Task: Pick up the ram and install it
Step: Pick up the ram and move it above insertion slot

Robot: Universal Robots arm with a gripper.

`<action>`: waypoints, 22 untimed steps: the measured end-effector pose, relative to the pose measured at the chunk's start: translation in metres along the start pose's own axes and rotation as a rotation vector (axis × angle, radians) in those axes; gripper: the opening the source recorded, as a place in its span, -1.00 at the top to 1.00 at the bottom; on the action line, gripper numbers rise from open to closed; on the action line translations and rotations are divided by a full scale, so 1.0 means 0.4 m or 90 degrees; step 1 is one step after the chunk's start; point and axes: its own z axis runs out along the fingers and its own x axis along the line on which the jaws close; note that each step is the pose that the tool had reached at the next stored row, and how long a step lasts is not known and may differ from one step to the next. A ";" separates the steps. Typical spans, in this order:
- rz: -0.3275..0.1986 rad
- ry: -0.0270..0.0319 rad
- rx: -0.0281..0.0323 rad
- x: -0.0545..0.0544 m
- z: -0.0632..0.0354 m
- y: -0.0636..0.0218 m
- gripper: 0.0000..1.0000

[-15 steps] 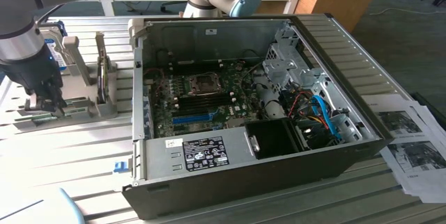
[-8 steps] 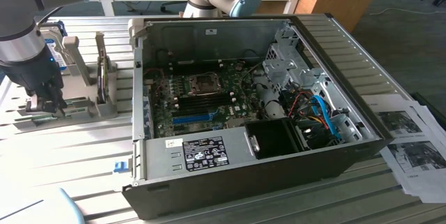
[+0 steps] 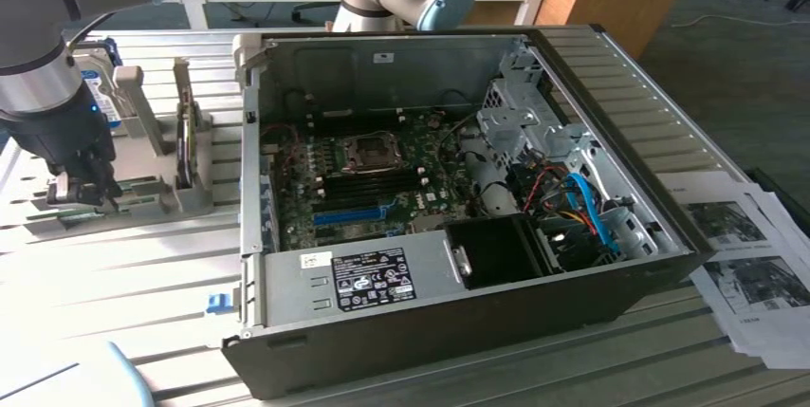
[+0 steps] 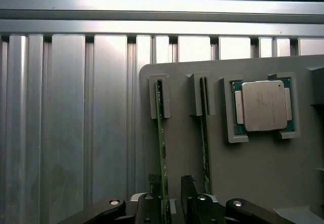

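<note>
Ram first: where do we have it?

We have it standing on edge in a slot of the grey holder, and the end nearest the wrist runs in between the jaws.

Do we grip it?

Not that we can see. The jaws stand wide, one finger on each side of the stick. One sits close by it, and we cannot tell if it touches; the other has a gap to it.

What else do we see near the jaws?

A second stick stands in the next slot, just outside the jaws and parallel to the ram. Further out on that same side the processor lies flat in its own recess of the holder. On the other side of the jaws we see bare ribbed desk.

And the case?

In the exterior view the case lies open on the desk, well apart from the jaws, with the board facing up. We see the arm reaching down at the holder, beside the case. Some printed sheets lie on the far side of the case from the jaws.
</note>
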 end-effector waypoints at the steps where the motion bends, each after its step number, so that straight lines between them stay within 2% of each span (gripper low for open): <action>1: 0.000 0.0000 0.0000 0.000 0.000 0.000 0.42; 11: 0.000 0.0000 0.0000 0.000 0.000 0.000 0.42; 12: 0.000 0.0000 0.0000 0.000 0.000 0.000 0.45; 13: 0.000 0.0001 0.0000 0.000 0.000 0.000 0.58; 14: 0.000 0.0001 0.0000 0.000 0.000 0.000 0.58; 16: 0.000 -0.0001 0.0000 0.000 0.000 0.000 0.77; 22: 0.000 0.0000 0.0000 0.000 0.000 0.000 0.77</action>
